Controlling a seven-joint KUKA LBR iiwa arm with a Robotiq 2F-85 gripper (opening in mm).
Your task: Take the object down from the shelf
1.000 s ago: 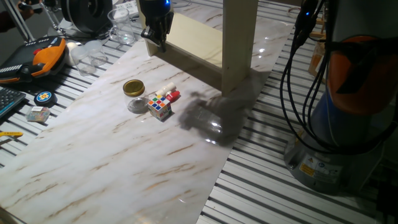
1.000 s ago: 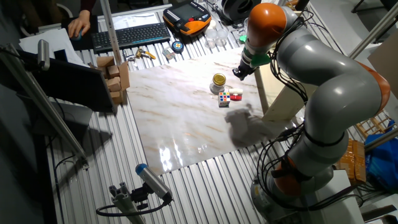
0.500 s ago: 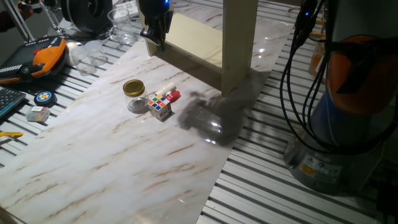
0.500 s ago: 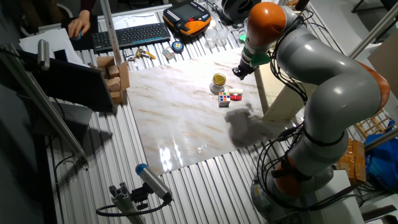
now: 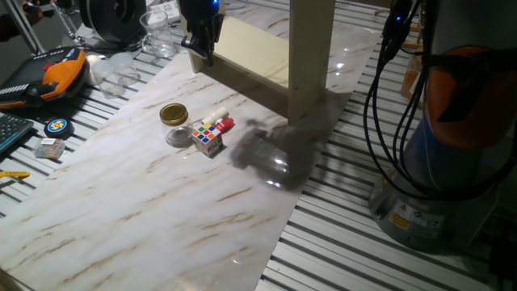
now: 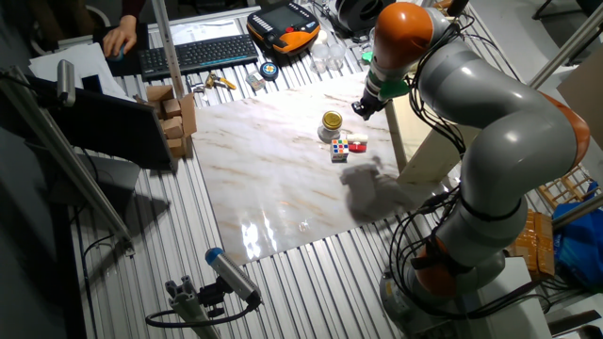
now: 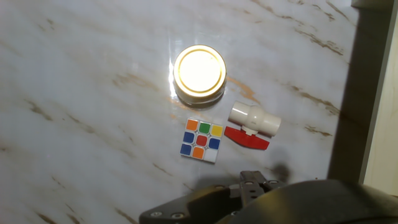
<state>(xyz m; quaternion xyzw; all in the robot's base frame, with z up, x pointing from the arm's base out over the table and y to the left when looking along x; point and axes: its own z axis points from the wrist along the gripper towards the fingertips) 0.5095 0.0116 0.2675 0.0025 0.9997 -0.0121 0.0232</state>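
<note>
We hang the gripper point(image 5: 202, 50) high beside the cream shelf point(image 5: 258, 56); its fingers are pressed together. Which object must come down, we can't make out. On the marble table point(image 5: 145, 210) sit a gold-lidded jar point(image 7: 199, 73), Rubik's cube point(image 7: 203, 140) and white-and-red valve point(image 7: 252, 124), clustered close. By our judgement nothing's gripped yet. Open marble lies toward the near edge.
</note>
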